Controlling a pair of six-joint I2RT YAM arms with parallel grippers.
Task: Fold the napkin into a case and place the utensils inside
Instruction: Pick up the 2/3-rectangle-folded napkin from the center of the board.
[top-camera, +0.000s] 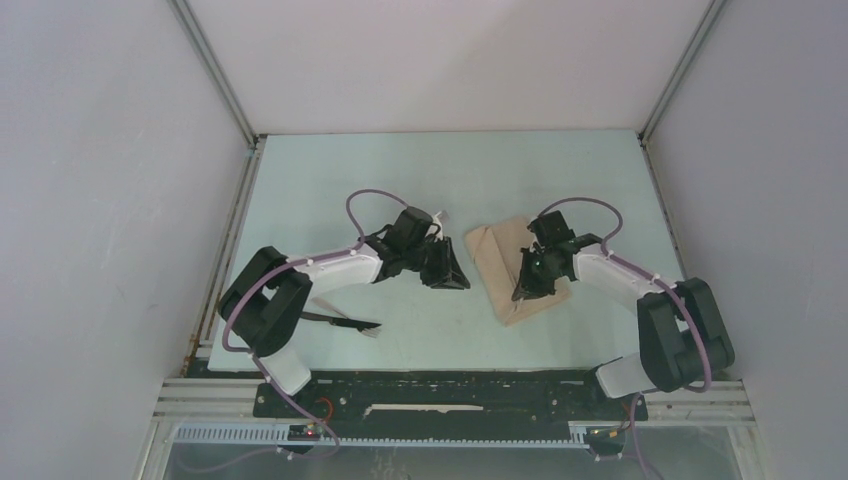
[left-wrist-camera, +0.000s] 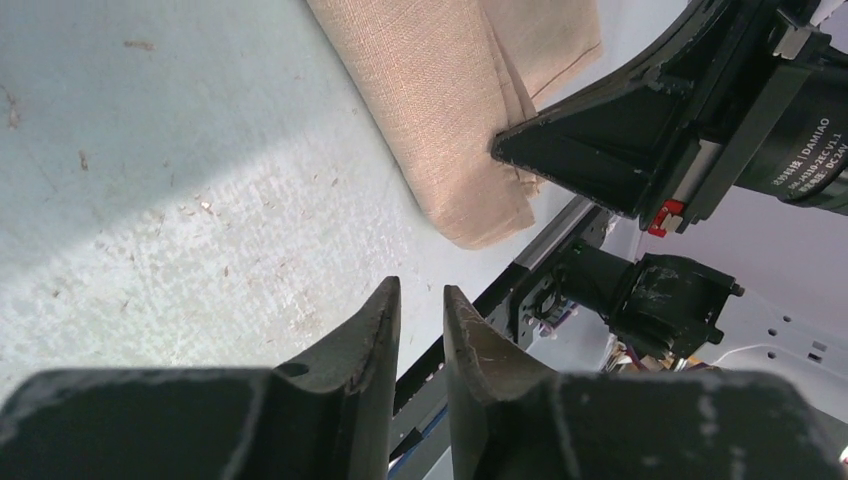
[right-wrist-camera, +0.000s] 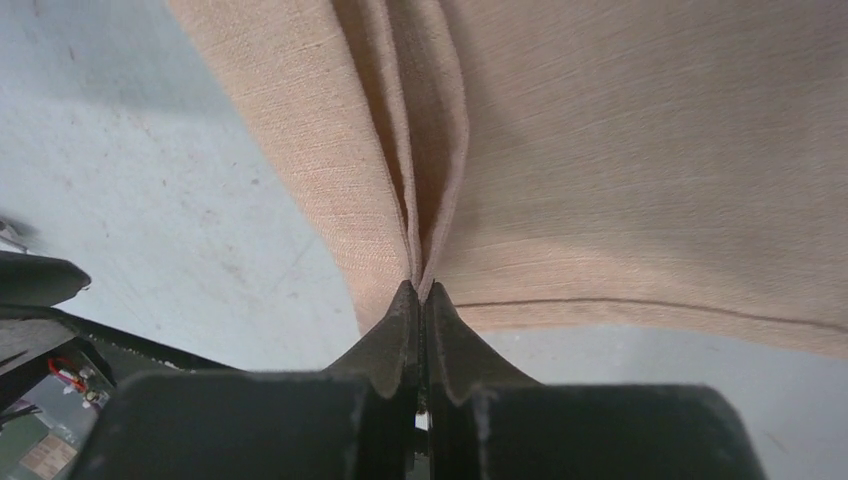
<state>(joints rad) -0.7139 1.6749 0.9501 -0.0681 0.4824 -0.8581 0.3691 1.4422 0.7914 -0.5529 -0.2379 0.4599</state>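
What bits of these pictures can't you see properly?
1. Top view: the utensils are tiny and dark; I cannot count them or tell fork from knife.
2. Top view: the right gripper covers the napkin where it pinches.
3. Right wrist view: the napkin runs past the picture's edges, so its shape is cut off.
4. Left wrist view: the right gripper hides the napkin's far part; no utensils show.

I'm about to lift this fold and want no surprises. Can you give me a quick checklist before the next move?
1. Right gripper shut on the napkin edge: ok.
2. Left gripper empty, jaws slightly apart: ok.
3. Napkin folded in layers on the table: ok.
4. Utensils inside the napkin: not ok; black utensil lies by the left arm's base.
5. All utensils in sight: cannot tell.
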